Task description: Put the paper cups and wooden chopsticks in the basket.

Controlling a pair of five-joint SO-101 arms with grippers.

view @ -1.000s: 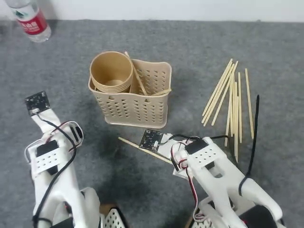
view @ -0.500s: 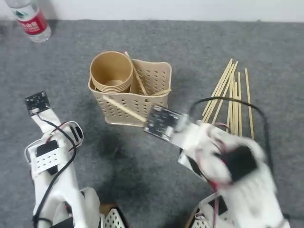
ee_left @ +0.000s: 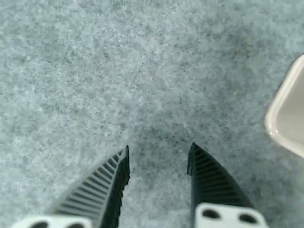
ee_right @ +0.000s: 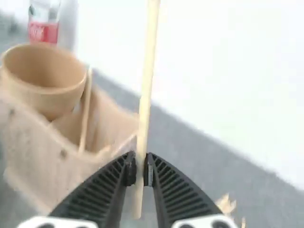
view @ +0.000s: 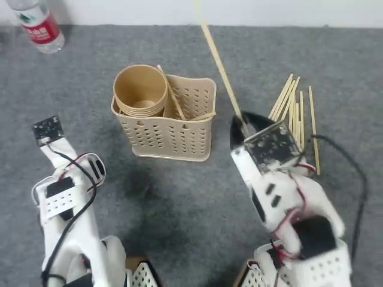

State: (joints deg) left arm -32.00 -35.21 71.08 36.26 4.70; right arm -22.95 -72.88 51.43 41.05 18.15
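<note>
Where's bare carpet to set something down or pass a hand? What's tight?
Free: the carpet in front of the basket, between the left arm and right arm; also the stretch from the basket's left side toward the bottle. Crowded: right of the basket, where the right gripper holds a chopstick beside the loose chopsticks.

Perforated beige basket (view: 170,136): stacked paper cups (view: 140,89) upright in one compartment, two chopsticks (view: 173,98) leaning in the other. Loose chopsticks (view: 297,119) lie fanned beside it; raised chopstick (view: 219,60) slants above, pinched in right gripper (view: 242,128).
</note>
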